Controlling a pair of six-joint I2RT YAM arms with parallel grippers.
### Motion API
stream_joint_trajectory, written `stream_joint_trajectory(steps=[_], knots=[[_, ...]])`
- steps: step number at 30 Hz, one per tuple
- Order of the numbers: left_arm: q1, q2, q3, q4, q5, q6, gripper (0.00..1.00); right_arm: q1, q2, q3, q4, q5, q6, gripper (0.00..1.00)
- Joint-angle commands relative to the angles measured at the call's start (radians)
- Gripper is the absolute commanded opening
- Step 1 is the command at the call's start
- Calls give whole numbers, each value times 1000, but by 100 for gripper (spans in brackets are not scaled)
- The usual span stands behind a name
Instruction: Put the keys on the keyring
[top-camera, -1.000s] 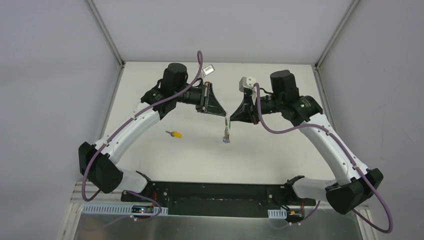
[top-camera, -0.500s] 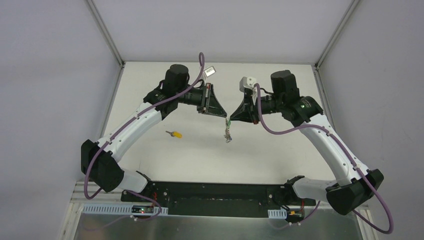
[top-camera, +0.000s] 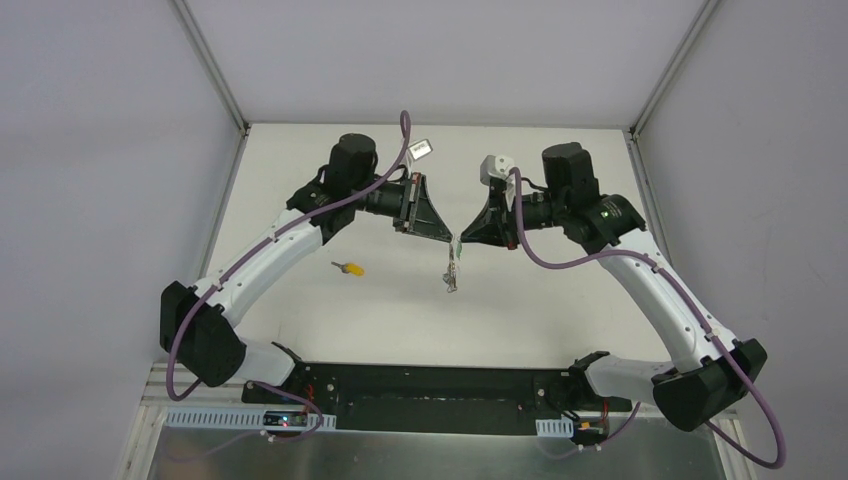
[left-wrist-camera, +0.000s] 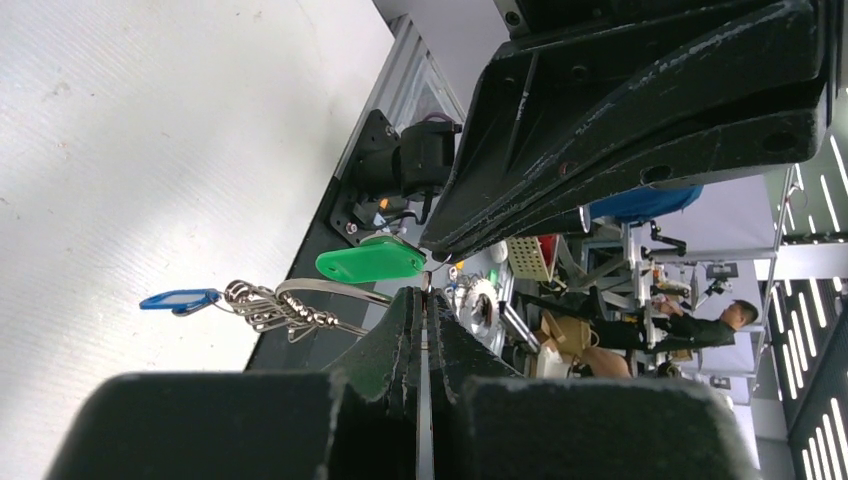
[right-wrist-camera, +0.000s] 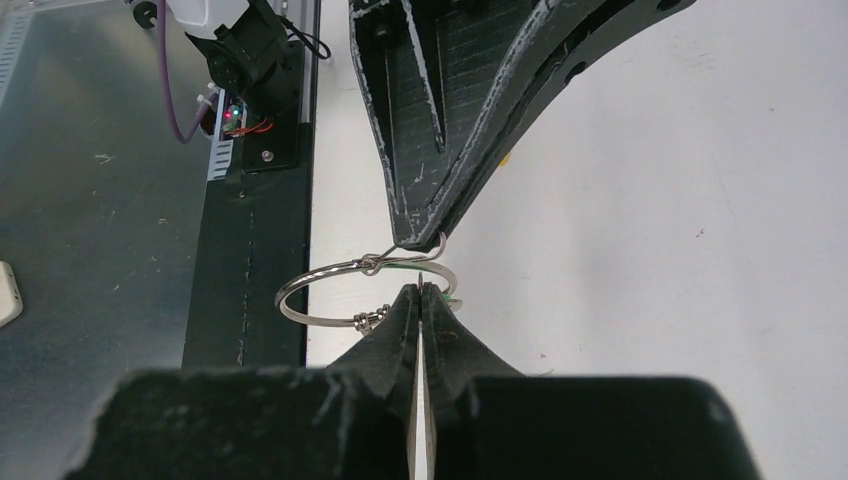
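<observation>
Nearest to you, the yellow key (top-camera: 349, 268) lies alone on the table (top-camera: 400, 320), to the left and well apart from both arms. It has not moved in the last second, so that half of the job is not started.

A little further in, the keyring (top-camera: 453, 274) hangs in the air over the middle of the table, with its small silver keys (left-wrist-camera: 275, 308) and the blue key (left-wrist-camera: 180, 299) fanned below. Just above them, your left claw (right-wrist-camera: 421, 292) is closed tight on the wire of the keyring and carries all of it. The green key (left-wrist-camera: 370, 263) sits just beside that grip. Whether it is already threaded on, I cannot tell.

What has hardly changed is the left claw (left-wrist-camera: 421, 300). A second ago its tip already stood beside the right one, and it has barely moved since, so the two tips meet at the keyring. It is closed to a narrow point on the hooked end of the wire.

I judge you are now working the green key onto the split. Keep the left grip firm, because a slip would drop the whole bunch.
</observation>
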Motion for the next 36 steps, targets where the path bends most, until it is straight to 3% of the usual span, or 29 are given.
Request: stream_joint_trajectory(steps=[1,7,18,36], knots=[[-11,-54,-1,31,37,44,0,-9,-33,6,5,-60,-27,0],[-11,-59,-2,14,36,52,0,-9,-22,18,-4,-84,-8,0],[-11,-59,-85,273,49,-216,0,-9,-12,35,-13,-86,-6,0],[-21,-60,-94,264,51,-190,0,-9,-21,46,-37,-109,-26,0]])
